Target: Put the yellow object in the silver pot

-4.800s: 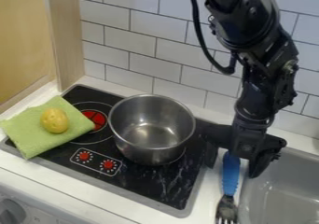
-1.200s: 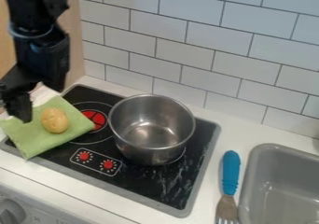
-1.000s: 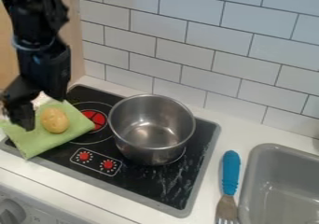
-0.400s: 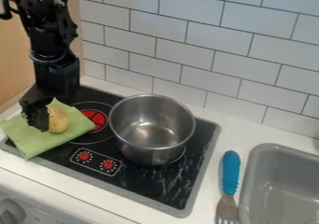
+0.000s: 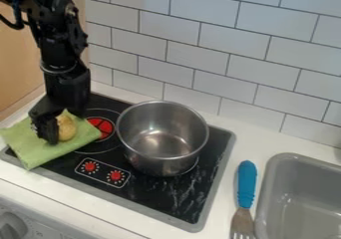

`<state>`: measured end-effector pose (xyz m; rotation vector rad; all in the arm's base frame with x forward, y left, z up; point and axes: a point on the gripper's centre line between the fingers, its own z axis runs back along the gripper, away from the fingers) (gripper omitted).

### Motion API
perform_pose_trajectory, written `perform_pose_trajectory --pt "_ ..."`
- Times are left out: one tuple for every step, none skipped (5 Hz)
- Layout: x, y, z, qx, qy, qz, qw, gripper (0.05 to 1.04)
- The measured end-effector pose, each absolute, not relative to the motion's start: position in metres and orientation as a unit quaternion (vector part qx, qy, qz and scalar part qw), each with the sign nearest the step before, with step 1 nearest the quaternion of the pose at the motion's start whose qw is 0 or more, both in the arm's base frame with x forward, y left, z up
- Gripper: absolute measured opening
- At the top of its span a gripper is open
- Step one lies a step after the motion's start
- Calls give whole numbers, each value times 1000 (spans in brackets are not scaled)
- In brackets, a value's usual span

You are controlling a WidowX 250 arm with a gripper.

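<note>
One hand [image 5: 56,128] nearer pot [image 5: 152,164], at yellow object [image 5: 68,129].

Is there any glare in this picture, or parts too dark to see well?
Camera view: light gleams on the bottom inside the silver pot; pale streaks mark the black stovetop, glare or pattern, I cannot tell. Same camera view: the gripper is so dark that its parts blend together.
</note>
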<state>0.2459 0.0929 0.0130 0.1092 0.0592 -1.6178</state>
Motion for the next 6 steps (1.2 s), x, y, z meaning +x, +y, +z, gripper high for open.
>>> perform_pose_trajectory --pt "246 94 13 52 28 -723 688 675" --pt "247 90 13 52 31 -732 679 651" --pt "247 88 13 49 33 -734 676 651" --pt "246 83 13 43 37 -740 670 651" --pt "252 82 32 68 36 -744 663 651" --pt "265 72 56 103 43 -767 631 651"
